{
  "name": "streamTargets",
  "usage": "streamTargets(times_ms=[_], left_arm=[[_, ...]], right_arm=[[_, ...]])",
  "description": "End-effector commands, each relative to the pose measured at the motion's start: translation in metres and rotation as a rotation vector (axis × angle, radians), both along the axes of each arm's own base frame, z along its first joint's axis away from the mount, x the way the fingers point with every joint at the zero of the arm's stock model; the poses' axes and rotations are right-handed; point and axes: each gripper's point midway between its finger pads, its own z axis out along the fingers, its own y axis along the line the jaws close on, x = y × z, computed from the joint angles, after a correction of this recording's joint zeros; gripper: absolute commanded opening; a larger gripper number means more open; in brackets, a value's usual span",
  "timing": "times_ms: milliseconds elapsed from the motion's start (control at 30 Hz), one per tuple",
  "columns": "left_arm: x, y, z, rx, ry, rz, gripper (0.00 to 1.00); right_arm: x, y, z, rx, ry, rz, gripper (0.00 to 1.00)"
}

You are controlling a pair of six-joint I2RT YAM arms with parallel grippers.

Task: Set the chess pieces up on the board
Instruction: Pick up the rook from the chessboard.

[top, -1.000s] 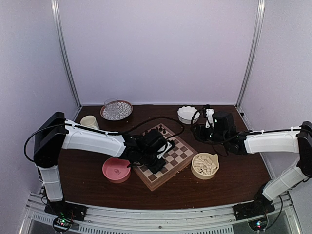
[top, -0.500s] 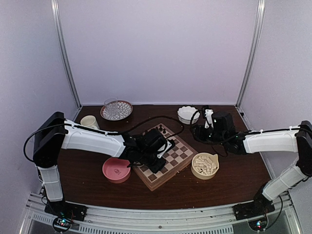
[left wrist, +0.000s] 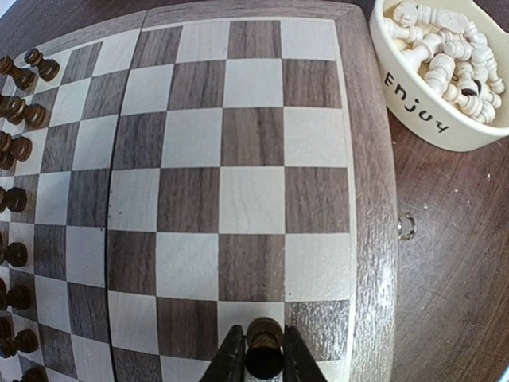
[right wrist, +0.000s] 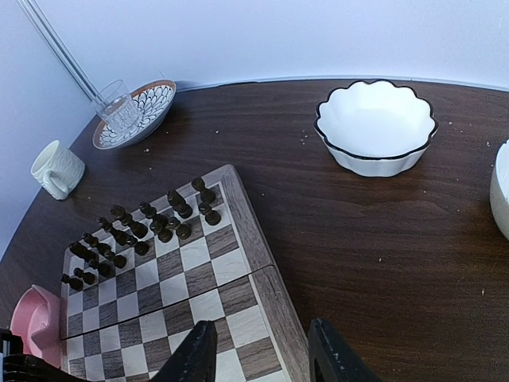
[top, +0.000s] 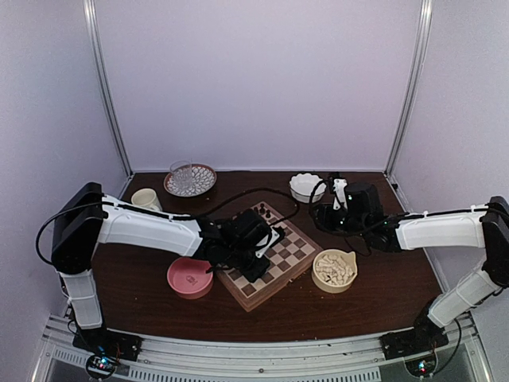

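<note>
Holding one dark piece over the board, left arm likely mid-placement.
Left gripper (left wrist: 263, 346) fingers are clamped on the dark piece (left wrist: 264, 360) at its head so it hangs upright: long axis vertical, head toward the wrist camera, base toward the board (left wrist: 362, 199). The base is hidden, so can't tell if it touches. It sits over squares at the board's edge, well apart from the dark ranks (left wrist: 17, 143) already set. Right gripper (right wrist: 262, 358) hangs spread and empty, off to the side; cream pieces (left wrist: 445, 44) wait in the bowl (left wrist: 413, 91).
</note>
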Motion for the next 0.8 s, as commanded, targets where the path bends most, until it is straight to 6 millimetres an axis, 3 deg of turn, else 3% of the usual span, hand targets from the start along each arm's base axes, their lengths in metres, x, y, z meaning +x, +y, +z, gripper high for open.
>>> streamTargets(times_ms=[0, 133, 500, 633, 767], left_arm=[[0.006, -0.001, 0.016, -0.04, -0.031, 0.019, 0.22], [0.006, -0.002, 0.013, -0.028, -0.02, 0.015, 0.25], [0.007, 0.002, 0.016, -0.019, -0.029, 0.023, 0.05], [0.008, 0.008, 0.028, -0.021, -0.05, 0.033, 0.05], [0.017, 0.027, 0.053, -0.063, -0.08, 0.073, 0.05]], right_arm=[[0.007, 0.003, 0.012, 0.017, -0.021, 0.001, 0.42], [0.007, 0.003, 0.011, 0.017, -0.019, 0.0, 0.42], [0.007, 0.003, 0.012, 0.017, -0.02, 0.002, 0.42], [0.006, 0.003, 0.012, 0.017, -0.019, 0.004, 0.42], [0.007, 0.003, 0.012, 0.016, -0.021, 0.002, 0.42]])
